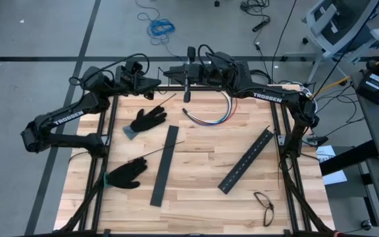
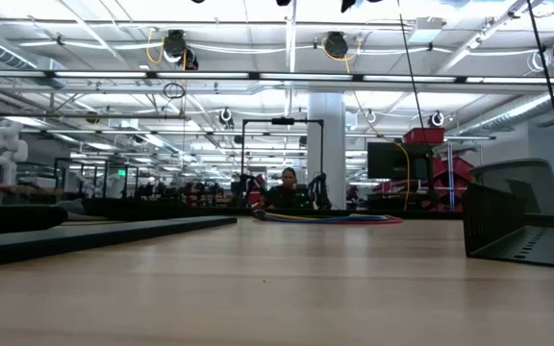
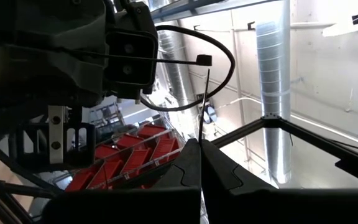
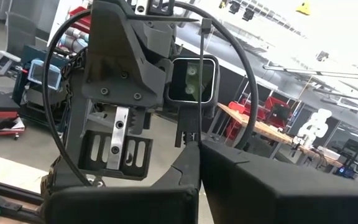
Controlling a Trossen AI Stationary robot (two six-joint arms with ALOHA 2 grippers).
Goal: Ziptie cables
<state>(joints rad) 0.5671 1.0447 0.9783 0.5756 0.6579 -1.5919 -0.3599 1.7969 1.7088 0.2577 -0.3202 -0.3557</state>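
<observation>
wooden tabletop (image 1: 196,178) noted within black frame, workshop hall behind. cables (image 1: 209,117) lying curved at far edge, near right arm. one ziptie (image 1: 155,153) lying flat between two black gloves (image 1: 147,120). one slotted bar, one plain dark strip and eyeglasses (image 1: 264,205) also on surface. left gripper (image 3: 199,149) raised at far edge, jaws fully closed on looped ziptie (image 3: 204,74). right gripper (image 4: 197,146) facing it, jaws closed on same ziptie.

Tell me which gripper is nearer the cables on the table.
Right. The right gripper is raised at the table's far edge, close beside the cables; the left gripper is at the same edge, farther off.
</observation>
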